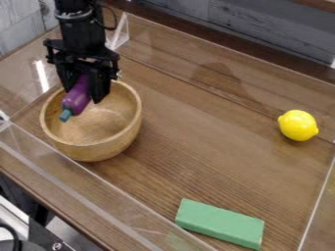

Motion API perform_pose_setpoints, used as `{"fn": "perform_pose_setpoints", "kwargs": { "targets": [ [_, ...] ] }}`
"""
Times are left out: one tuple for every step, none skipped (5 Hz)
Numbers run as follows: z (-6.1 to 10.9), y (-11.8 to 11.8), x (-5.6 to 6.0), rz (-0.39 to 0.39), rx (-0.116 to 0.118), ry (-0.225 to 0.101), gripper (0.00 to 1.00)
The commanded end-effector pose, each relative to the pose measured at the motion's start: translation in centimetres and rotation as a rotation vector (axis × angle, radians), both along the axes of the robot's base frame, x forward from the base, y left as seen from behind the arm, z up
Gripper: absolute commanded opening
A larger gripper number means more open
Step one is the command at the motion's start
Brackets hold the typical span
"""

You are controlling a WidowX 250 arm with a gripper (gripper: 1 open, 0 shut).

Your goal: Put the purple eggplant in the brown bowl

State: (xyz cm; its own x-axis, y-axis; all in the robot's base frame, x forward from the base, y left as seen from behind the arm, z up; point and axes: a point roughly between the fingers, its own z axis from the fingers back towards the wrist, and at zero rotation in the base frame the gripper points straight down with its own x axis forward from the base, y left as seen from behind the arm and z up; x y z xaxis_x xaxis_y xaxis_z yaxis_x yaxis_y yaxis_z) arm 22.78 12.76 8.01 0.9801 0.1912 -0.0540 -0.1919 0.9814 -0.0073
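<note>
My gripper (80,90) points straight down over the left part of the brown bowl (120,139), a round light wooden bowl at the left of the table. Its black fingers are shut on the purple eggplant (77,98), which hangs tilted between them. The eggplant's lower end sits just above the bowl's inside, near the left rim. I cannot tell whether it touches the wood.
A yellow lemon (299,125) lies at the right. A flat green block (220,223) lies near the front edge. Clear plastic walls (53,39) ring the wooden tabletop, and a clear stand (110,31) sits behind my arm.
</note>
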Motion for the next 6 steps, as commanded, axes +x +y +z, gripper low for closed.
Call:
{"fn": "perform_pose_setpoints", "kwargs": {
  "targets": [
    [0.0, 0.2, 0.1, 0.003, 0.023, -0.019, 0.0],
    [-0.8, -0.1, 0.1, 0.002, 0.026, -0.015, 0.0],
    [-1.0, -0.4, 0.1, 0.005, 0.028, -0.013, 0.0],
    [-1.2, -0.7, 0.1, 0.009, 0.028, -0.011, 0.0],
    [-1.3, -1.0, 0.2, 0.012, 0.029, -0.008, 0.0],
    [-1.6, -1.3, 0.2, 0.012, 0.027, -0.001, 1.0]
  ]
}}
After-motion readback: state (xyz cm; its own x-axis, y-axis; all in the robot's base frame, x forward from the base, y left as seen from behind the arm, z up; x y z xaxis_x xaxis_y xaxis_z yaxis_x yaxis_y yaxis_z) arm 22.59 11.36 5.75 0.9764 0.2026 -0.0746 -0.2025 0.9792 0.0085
